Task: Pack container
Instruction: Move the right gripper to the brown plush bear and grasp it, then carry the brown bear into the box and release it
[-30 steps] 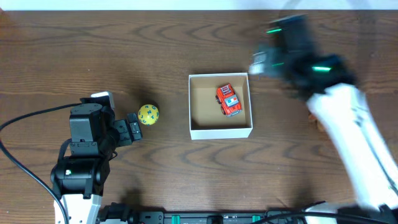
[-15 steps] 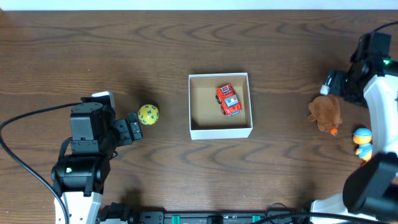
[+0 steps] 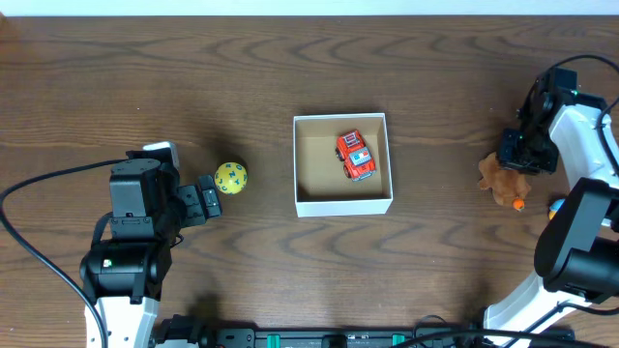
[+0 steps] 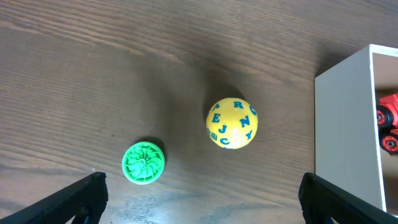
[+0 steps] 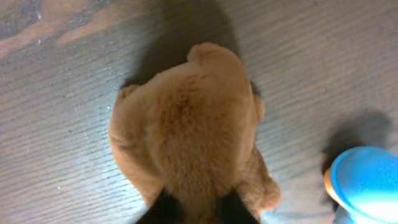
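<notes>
**Ana:** On the right side of the counter (image 3: 193,58), the right pincer (image 3: 515,155) hangs right over the brown plush toy (image 5: 186,130). What could go wrong?

**Ben:** Its dark fingers (image 5: 163,210) sit on both sides of the toy's end, but I cannot tell if they squeeze it. If they pinch only fluff, I think the toy could slip out on the way. The blue toy (image 5: 364,180) is just beside it and could get bumped.

**Ana:** And the left pincer (image 4: 200,199)?

**Ben:** Spread wide, holding nothing. The yellow letter ball (image 4: 231,122) and a green ridged disc (image 4: 143,163) lie in front of it.

**Ana:** Where is the container (image 3: 314,169)?

**Ben:** In the middle of the counter. It is a square open box, white outside and brown inside. A red toy truck (image 3: 356,156) lies in its right half. It looks like light card, so a knock on the rim could push it.
</notes>
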Robot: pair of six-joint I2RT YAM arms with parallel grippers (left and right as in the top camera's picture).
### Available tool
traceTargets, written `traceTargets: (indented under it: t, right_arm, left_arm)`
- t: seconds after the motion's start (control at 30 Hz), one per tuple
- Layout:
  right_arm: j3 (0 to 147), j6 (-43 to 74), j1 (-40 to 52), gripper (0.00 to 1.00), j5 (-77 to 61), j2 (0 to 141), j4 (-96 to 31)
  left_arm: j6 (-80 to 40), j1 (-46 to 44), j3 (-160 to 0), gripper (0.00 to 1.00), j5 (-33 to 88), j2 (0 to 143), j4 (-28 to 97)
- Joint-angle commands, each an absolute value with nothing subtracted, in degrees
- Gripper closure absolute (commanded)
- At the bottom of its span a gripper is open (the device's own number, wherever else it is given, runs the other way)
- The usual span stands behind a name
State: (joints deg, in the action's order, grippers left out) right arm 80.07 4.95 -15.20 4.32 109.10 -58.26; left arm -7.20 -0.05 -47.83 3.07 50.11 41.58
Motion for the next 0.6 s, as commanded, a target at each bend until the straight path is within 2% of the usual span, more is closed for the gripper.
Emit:
traceTargets:
  t: [0.0, 0.2, 0.33, 0.43, 0.57]
  right_arm:
    - [79.6, 4.6, -15.4, 0.99, 2.6, 110.3, -59.4]
    - [82.1, 4.6, -14.1, 0.99, -2.2, 106.0, -61.8]
    - [86.7, 4.0, -10.5, 0.99, -4.7, 97.9, -63.2]
    - [88.9, 4.9, -5.7, 0.99, -8.7, 90.5, -61.3]
    - [89.0, 13.5, 3.5, 0.99, -9.5, 83.2, -57.4]
  left_arm:
    - [-6.3, 0.2, -49.1, 0.02, 3.5, 50.2, 41.6]
    - [-6.3, 0.2, -49.1, 0.02, 3.5, 50.2, 41.6]
    - [-6.3, 0.2, -49.1, 0.02, 3.5, 50.2, 41.6]
    - [-6.3, 0.2, -49.1, 0.02, 3.5, 50.2, 41.6]
    - [-6.3, 0.2, -49.1, 0.02, 3.5, 50.2, 41.6]
